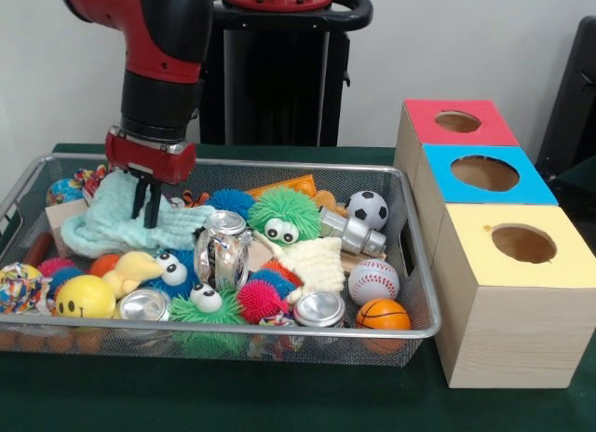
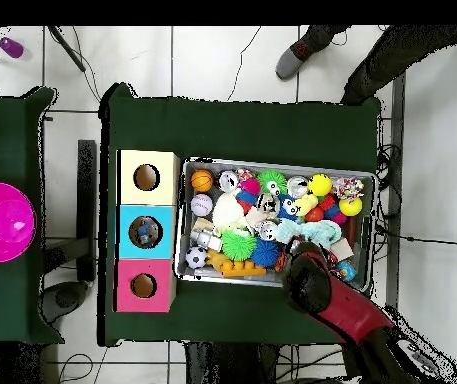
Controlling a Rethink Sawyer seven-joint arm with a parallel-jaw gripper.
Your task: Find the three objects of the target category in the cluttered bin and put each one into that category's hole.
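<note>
Nearest me the basketball (image 1: 383, 313), baseball (image 1: 373, 281) and, further back, the soccer ball (image 1: 367, 209) sit along the bin's (image 1: 233, 331) right end, near the three boxes (image 1: 507, 292); I judge them the targets. Farther back, my gripper (image 1: 144, 209) presses into the green cloth (image 1: 112, 222), prongs narrowly apart, probably to clear it.

Arm (image 2: 344, 305) hides tool from above, blue box (image 2: 146, 232) contents unclear

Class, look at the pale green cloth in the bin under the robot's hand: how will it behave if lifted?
The cloth lies crumpled and draped over other toys, so it is probably floppy and would hang and sag. It looks fluffy and thin, so likely light. The hand presses into it; lifting may drag neighbouring toys along.
</note>
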